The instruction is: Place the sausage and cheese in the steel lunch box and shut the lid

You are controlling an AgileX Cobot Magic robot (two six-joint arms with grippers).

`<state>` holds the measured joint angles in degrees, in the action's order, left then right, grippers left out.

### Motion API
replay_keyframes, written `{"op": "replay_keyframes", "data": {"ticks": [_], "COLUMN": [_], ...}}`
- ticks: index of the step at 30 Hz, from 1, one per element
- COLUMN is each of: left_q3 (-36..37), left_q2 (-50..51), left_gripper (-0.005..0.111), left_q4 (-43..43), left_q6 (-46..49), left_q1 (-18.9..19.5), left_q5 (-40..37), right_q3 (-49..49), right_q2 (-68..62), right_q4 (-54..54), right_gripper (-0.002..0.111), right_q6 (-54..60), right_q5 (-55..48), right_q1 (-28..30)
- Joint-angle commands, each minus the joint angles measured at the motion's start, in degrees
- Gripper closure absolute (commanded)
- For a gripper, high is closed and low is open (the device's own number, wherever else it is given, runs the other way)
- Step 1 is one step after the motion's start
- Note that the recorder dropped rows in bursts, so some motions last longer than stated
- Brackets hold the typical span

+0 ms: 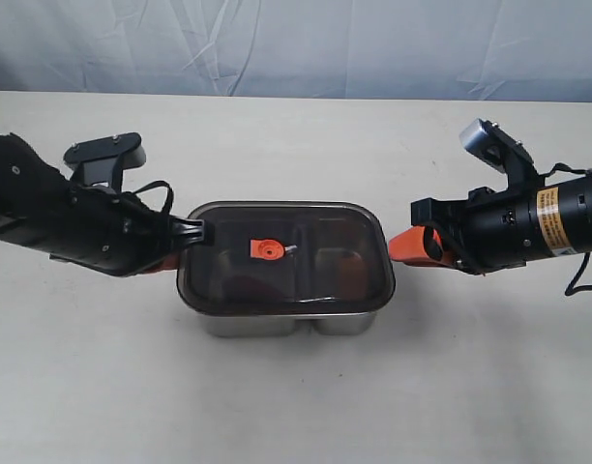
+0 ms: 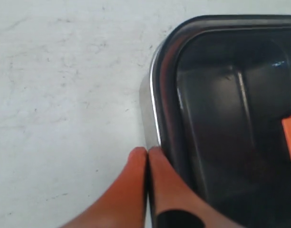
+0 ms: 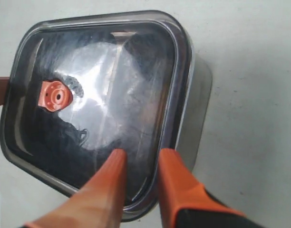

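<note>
1. While the exterior view alone takes in both arms, it shows the steel lunch box [image 1: 277, 324] in the middle of the desk [image 1: 296, 416], with the lid [image 1: 228, 261] lying flat on top of it and the orange valve [image 1: 267, 249] left of the lid's centre.
2. Only the left wrist view lets me see that the left gripper [image 2: 148, 153] is closed, its two orange fingertips pressed together with nothing between them. They sit right against the box's rim at one end.
3. Through the smoky lid, that same view shows me the box's divider [image 2: 240, 95], which the exterior view gives too.
4. From the right wrist view I see the right gripper [image 3: 142, 153] with its fingers parted and empty. From the exterior view I see that it sits just beside the box's other end, its fingertips at the rim.
5. Glare covers much of the lid in the right wrist view, and I cannot make out what lies under it.
6. A yellow label [image 1: 550, 217] with dark print sits on the right arm, but the print is too small for me to read.
</note>
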<state>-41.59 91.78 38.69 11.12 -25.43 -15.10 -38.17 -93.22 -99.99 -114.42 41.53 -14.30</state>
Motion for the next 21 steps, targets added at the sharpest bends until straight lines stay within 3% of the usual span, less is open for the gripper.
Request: {"op": "replay_keyframes", "data": {"ticks": [1,7,12,19,21], "left_q3": [-0.3,-0.3,-0.3,-0.3,-0.3], "left_q2": [1.1,1.1,1.0,-0.5,-2.5], "left_gripper": [0.107,0.107,0.107,0.107,0.107], "left_q4": [-2.3,-5.6,-14.5,-39.3,-41.1], "left_q6": [0.2,0.2,-3.8,-25.4,-27.0], "left_q1": [-0.4,-0.4,-0.4,1.9,2.0], "left_q5": [-2.5,-2.5,-3.0,-6.5,-7.7], "right_q3": [-0.2,-0.2,-0.2,-0.2,-0.4], "right_q2": [0.5,0.5,0.5,1.2,1.2], "right_q4": [0.0,0.0,0.0,0.0,0.0], "right_gripper": [0.083,0.083,0.083,0.084,0.087], "right_q6": [0.5,0.7,0.8,2.2,3.8], "right_q5": [0.1,0.5,0.6,1.9,3.8], "right_q1": [0.2,0.2,0.2,0.2,-0.4]}}
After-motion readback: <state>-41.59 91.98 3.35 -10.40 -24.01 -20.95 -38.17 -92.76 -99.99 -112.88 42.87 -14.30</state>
